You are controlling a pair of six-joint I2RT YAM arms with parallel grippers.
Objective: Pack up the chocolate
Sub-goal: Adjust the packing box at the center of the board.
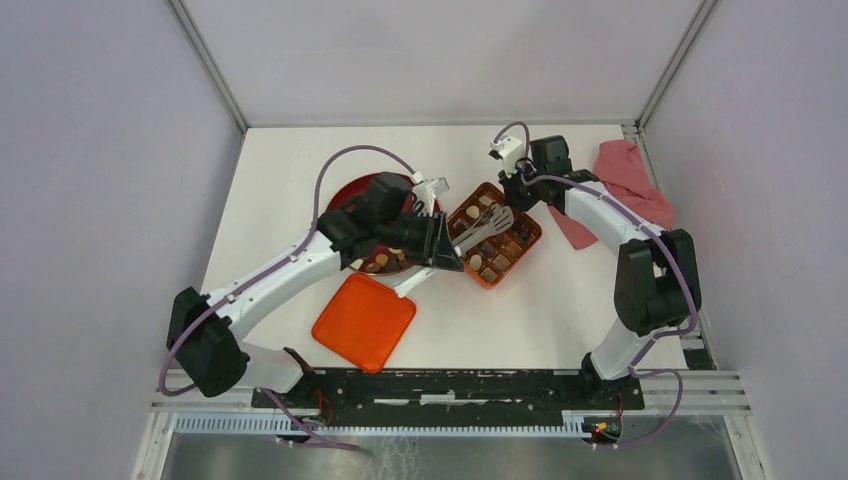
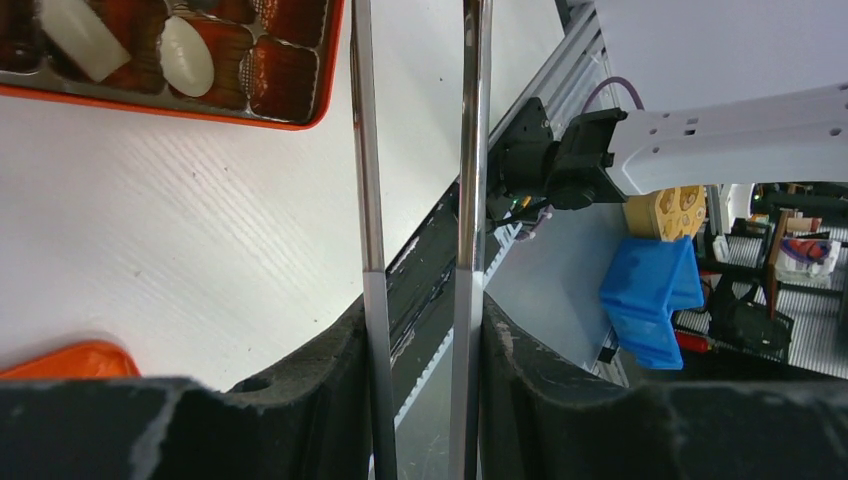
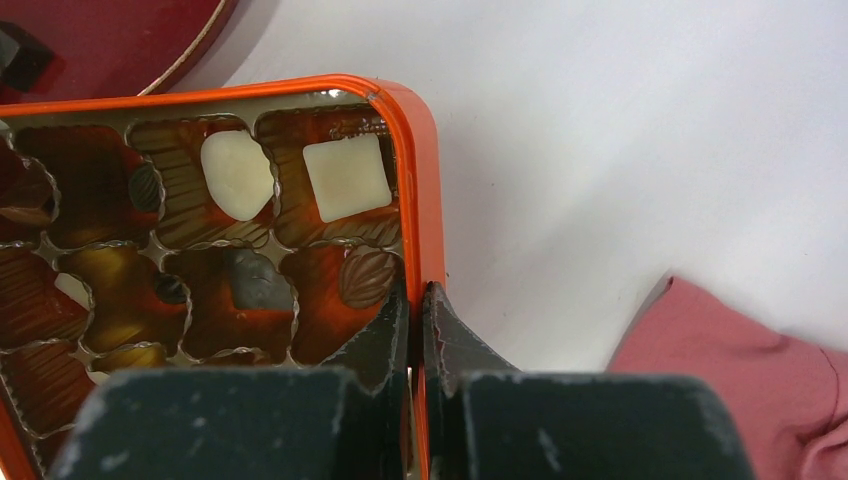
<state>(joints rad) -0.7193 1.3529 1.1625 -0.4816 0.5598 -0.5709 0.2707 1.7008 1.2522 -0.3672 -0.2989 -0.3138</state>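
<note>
The orange box (image 1: 531, 238) with its grid of compartments lies at the table's middle and holds several chocolate pieces, among them two cream-white ones (image 3: 237, 175) and a brown leaf-shaped one (image 3: 367, 277). More chocolate (image 1: 385, 262) lies on the dark red plate (image 1: 345, 195), mostly under my left arm. My left gripper (image 1: 440, 243) is shut on metal tongs (image 1: 485, 228), both tong arms (image 2: 367, 200) squeezed between its fingers. The tong tips reach over the box; whether they hold a piece is hidden. My right gripper (image 3: 415, 300) is shut on the box's orange rim (image 3: 425, 180).
An orange lid (image 1: 365, 320) lies flat in front of the plate, near the left arm. A pink cloth (image 1: 630, 170) is crumpled at the back right beside the right arm. The black rail (image 1: 450, 385) with the arm bases runs along the near edge.
</note>
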